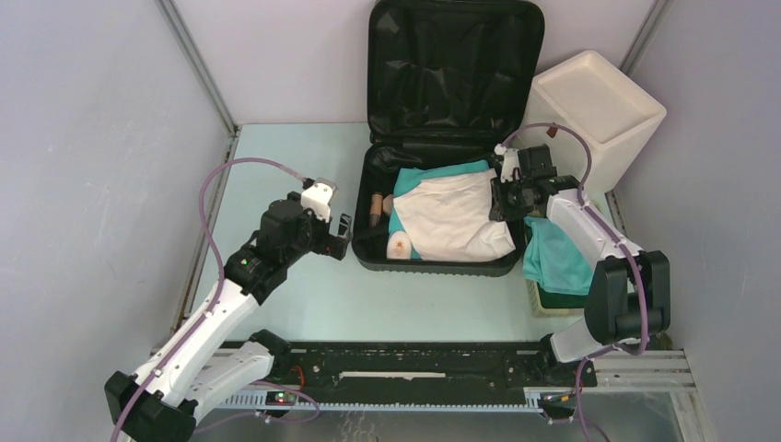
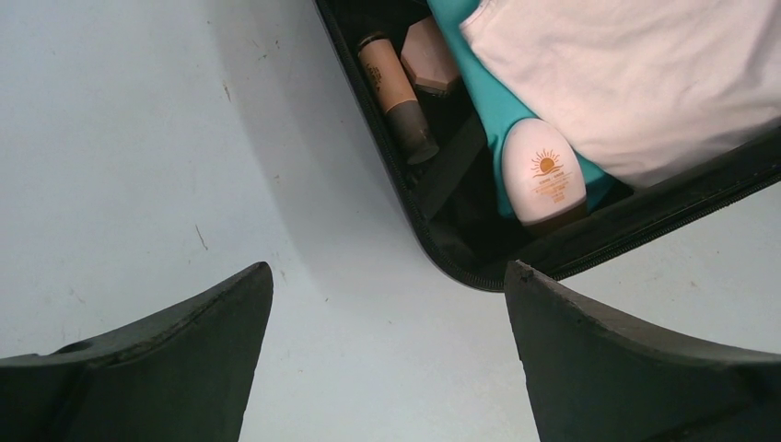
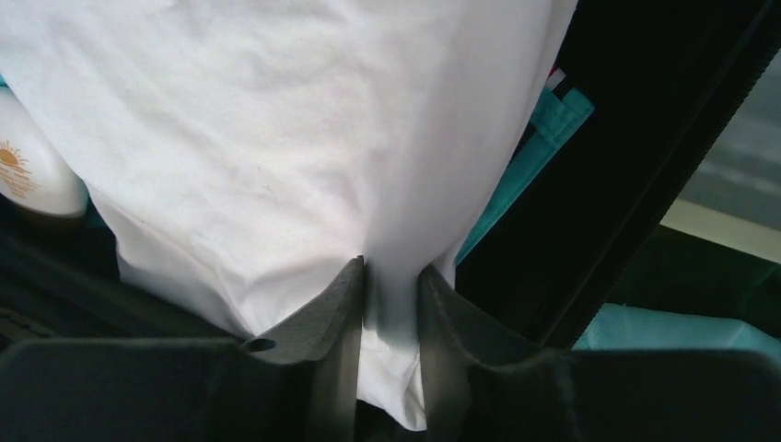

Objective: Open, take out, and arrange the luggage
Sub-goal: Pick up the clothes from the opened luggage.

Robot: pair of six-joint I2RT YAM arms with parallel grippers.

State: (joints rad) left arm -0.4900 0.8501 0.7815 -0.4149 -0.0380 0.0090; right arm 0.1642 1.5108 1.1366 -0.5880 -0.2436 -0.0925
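Observation:
The black luggage point(image 1: 433, 267) lies open on the table, its lid point(image 1: 451, 64) leaning against the back wall. Inside it a white garment point(image 1: 451, 216) rests on a teal cloth point(image 1: 433, 175), with a white sunscreen bottle point(image 2: 543, 175) and a brown tube point(image 2: 391, 87) at the left end. My right gripper point(image 3: 391, 267) is over the garment's right edge, part-way open, with a fold of the white garment point(image 3: 276, 138) between its fingers. My left gripper point(image 2: 387, 276) hangs wide open and empty above the table, just left of the luggage's near-left corner point(image 2: 460, 272).
A white box point(image 1: 599, 106) stands at the back right. Beside the luggage on the right, a teal cloth point(image 1: 557, 258) is draped over a basket point(image 1: 553, 299) under my right arm. Grey walls close in both sides.

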